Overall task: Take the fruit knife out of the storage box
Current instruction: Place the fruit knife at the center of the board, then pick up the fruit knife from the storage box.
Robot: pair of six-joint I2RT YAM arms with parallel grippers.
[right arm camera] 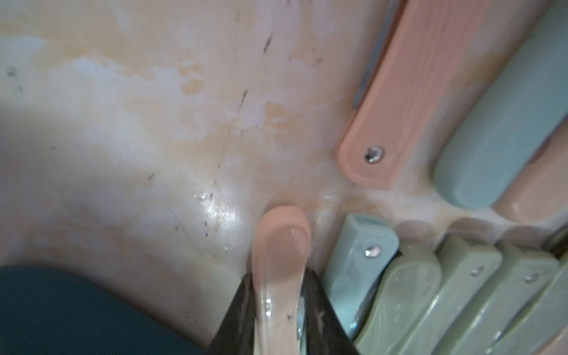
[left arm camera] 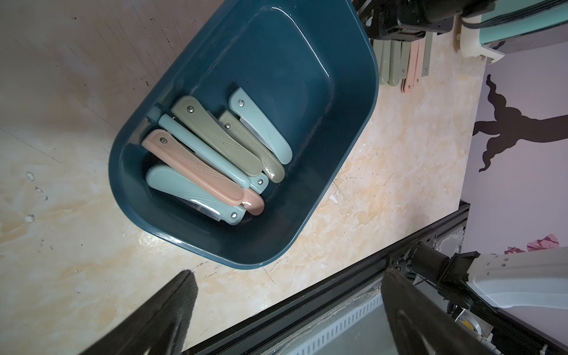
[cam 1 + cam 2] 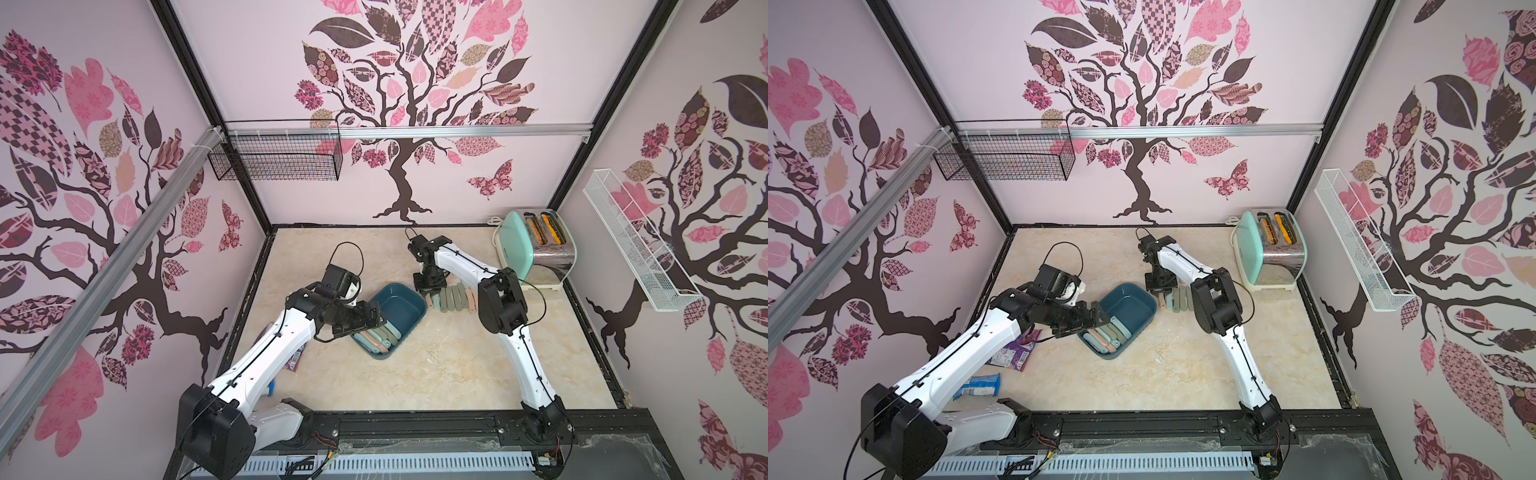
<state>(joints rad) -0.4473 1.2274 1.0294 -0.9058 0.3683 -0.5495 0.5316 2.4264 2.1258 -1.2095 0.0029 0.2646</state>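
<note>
Now: R gripper [image 3: 433, 297] is opening around a pink fruit knife [image 1: 281, 246], outside the storage box [image 3: 401, 305].
Both top views, L to R: lower left of centre, the L gripper [image 3: 369, 321] hangs over the box's near-left end, fingers [image 2: 172, 307] wide apart, nothing btwn them. The box sits mid-frame on the marble tabletop [image 3: 415, 374]; its far half is bare, its near half holds a pile of folded knives [image 2: 209, 159] in pink, teal & olive. Just right of the box the R gripper points down, jaws opening around the pink fruit knife's handle, rounded end near the tabletop; contact can't be told. Just beside it on the right, a row of folded knives [image 3: 455, 297] lies side by side on the tabletop. A mint toaster [image 3: 540, 245] stands upper right, well apart.
</note>
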